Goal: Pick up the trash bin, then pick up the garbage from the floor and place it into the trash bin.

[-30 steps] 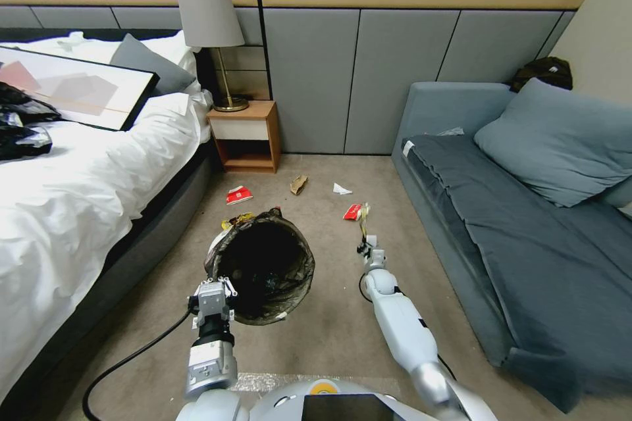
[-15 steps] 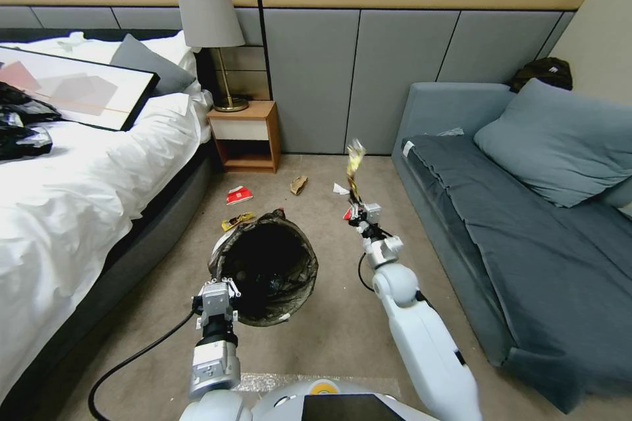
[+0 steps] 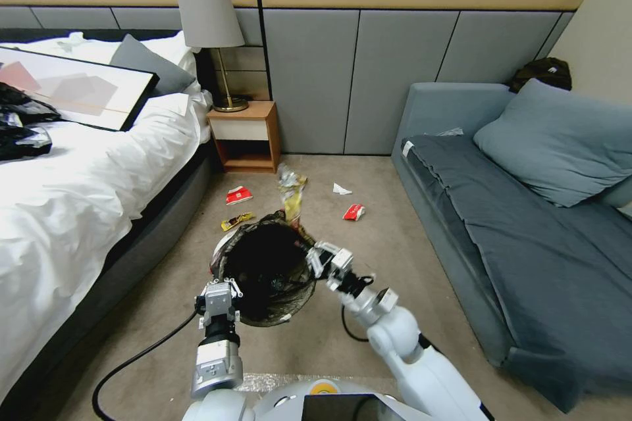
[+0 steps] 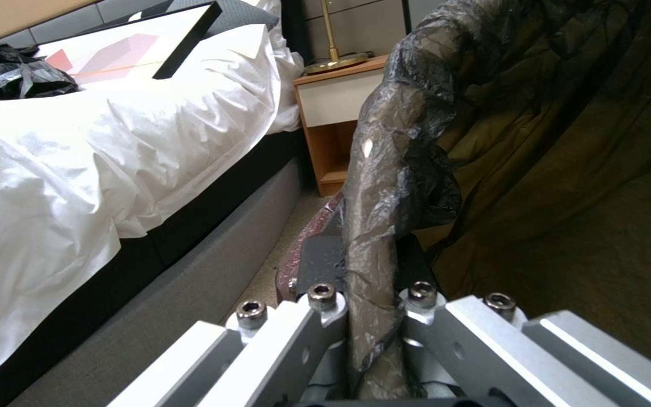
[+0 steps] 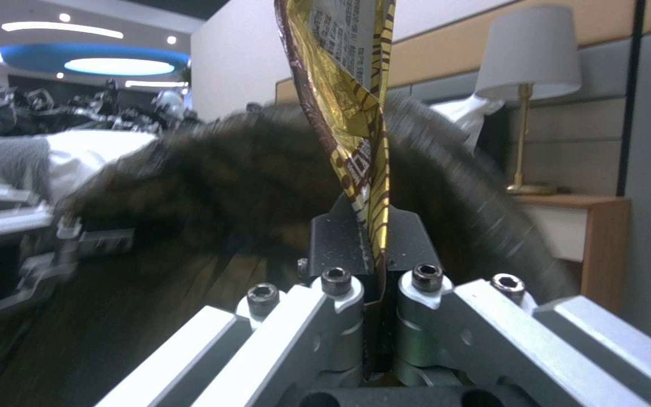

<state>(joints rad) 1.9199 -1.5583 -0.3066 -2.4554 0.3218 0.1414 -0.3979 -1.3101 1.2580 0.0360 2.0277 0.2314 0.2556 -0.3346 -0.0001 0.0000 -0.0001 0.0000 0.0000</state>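
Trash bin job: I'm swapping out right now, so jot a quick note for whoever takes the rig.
Left gripper: shut on the near rim of the trash bin, holding it up off the carpet.
Right gripper: shut on a yellow wrapper, at the bin's right rim; the wrapper sticks up over the opening, not yet released.
Done: bin picked up; one wrapper lifted.
Left on the floor beyond the bin: red packet, yellow scrap, brown scrap, white scrap, second red wrapper.
Next, probably: drop the wrapper in, then collect those five.
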